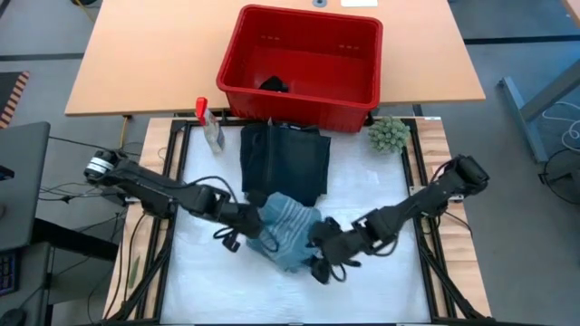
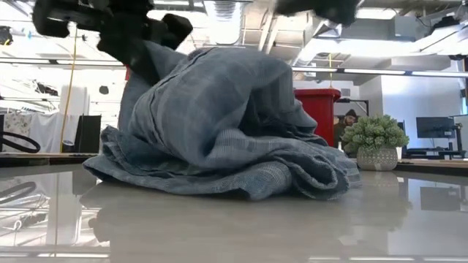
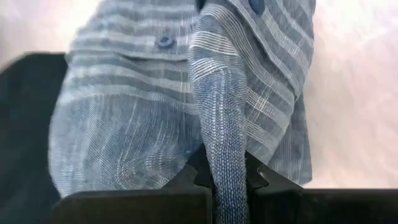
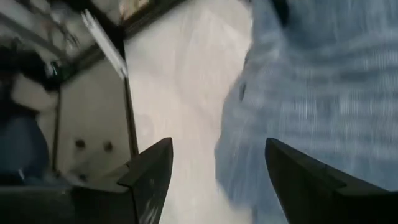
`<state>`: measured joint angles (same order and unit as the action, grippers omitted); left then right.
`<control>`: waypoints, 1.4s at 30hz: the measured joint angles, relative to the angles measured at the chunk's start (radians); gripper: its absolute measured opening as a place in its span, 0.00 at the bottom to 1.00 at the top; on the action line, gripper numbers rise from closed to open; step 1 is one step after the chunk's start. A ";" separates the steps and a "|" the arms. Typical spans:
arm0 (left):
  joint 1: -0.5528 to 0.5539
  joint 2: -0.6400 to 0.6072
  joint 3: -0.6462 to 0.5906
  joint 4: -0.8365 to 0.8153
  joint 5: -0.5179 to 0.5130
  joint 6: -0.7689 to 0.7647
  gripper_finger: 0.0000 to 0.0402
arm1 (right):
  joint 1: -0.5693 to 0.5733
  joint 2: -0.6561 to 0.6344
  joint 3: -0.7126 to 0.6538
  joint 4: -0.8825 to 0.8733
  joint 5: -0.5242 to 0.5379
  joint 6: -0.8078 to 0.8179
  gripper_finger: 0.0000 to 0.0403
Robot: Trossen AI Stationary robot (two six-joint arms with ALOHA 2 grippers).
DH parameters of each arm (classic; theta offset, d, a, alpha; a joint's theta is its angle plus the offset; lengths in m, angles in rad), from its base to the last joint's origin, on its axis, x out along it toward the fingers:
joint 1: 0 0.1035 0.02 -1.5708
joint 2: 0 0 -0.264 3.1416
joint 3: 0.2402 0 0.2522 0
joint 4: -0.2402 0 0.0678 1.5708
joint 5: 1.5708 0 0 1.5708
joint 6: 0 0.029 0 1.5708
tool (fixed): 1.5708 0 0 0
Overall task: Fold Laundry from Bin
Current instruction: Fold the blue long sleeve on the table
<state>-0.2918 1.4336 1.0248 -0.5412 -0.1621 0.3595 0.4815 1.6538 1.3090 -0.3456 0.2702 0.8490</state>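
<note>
A grey-blue striped shirt (image 1: 288,228) lies in a heap on the white table mat, and its raised part shows in the low view (image 2: 219,117). My left gripper (image 1: 254,221) is shut on it at its left side. My right gripper (image 1: 322,258) is open at the shirt's near right side. In its wrist view (image 4: 217,186) the shirt (image 4: 311,87) shows past its right finger, and I cannot tell whether they touch. A dark navy garment (image 1: 285,156) lies flat just beyond the shirt. The red bin (image 1: 304,63) stands at the far edge with a dark garment (image 1: 274,85) inside. My left gripper pinches a narrow raised fold of the shirt (image 3: 225,143) between its two fingers (image 3: 193,177). The fold runs up out of the jaws, and the rest of the shirt spreads beyond it. In the low view the held part (image 2: 157,66) is lifted while the shirt's lower folds rest on the table.
A clear spray bottle with a red top (image 1: 210,122) stands at the far left of the mat. A small green potted plant sits at the far right. A black frame (image 1: 419,172) borders the mat. Bare mat (image 1: 227,290) lies toward the near edge.
</note>
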 joint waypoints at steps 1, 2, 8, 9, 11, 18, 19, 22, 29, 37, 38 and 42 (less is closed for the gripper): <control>-0.014 -0.002 0.000 0.008 -0.020 -0.004 0.00 | -0.011 0.001 -0.013 0.042 0.002 -0.003 0.70; -0.027 -0.004 0.000 0.021 -0.043 -0.006 0.00 | -0.021 0.002 -0.022 0.063 0.004 -0.009 0.70; -0.091 -0.037 0.000 0.009 -0.115 -0.018 0.00 | -0.039 0.002 -0.023 0.033 0.157 -0.045 0.70; -0.094 -0.038 0.000 -0.008 -0.111 -0.035 0.00 | -0.042 0.002 -0.023 0.033 0.193 -0.046 0.70; -0.095 -0.038 -0.009 -0.032 -0.073 -0.085 0.00 | -0.063 0.003 -0.023 0.052 0.214 -0.046 0.70; -0.094 -0.037 -0.096 -0.029 0.021 -0.209 0.06 | -0.122 0.116 -0.022 0.187 0.179 -0.018 0.70; -0.094 -0.037 -0.098 -0.033 0.030 -0.226 0.08 | -0.125 0.142 -0.022 0.207 0.178 0.000 0.70; -0.099 -0.038 -0.096 -0.050 0.052 -0.259 0.17 | -0.131 0.212 -0.022 0.256 0.176 0.024 0.70; -0.128 -0.042 0.030 -0.339 0.061 -0.396 0.41 | -0.130 0.263 -0.022 0.351 0.172 0.026 0.70; -0.127 -0.157 0.086 -0.464 0.186 -0.610 0.54 | -0.129 0.202 -0.022 0.334 0.137 -0.015 0.70; -0.120 -0.195 0.056 -0.429 0.158 -0.655 0.54 | -0.122 0.185 -0.021 0.307 0.136 -0.016 0.70; -0.022 -0.376 -0.127 -0.215 0.118 -0.870 0.54 | -0.070 0.126 -0.021 0.120 0.216 -0.010 0.70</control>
<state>-0.3134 1.0573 0.8983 -0.7559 -0.0440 -0.5105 0.4111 1.7800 1.2880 -0.2253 0.4862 0.8391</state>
